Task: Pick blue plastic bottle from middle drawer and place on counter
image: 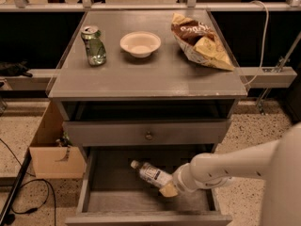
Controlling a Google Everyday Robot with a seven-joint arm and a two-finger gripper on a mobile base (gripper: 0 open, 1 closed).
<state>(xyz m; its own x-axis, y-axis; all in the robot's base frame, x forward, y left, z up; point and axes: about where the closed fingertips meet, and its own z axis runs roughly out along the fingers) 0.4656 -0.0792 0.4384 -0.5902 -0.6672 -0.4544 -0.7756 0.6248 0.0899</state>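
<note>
One hand pinches the blue plastic bottle at its base, inside the middle drawer.

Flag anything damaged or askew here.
The green soda can on the counter is dented and crooked. The blue plastic bottle is held tilted off the floor of the middle drawer, end effector at its base.
</note>
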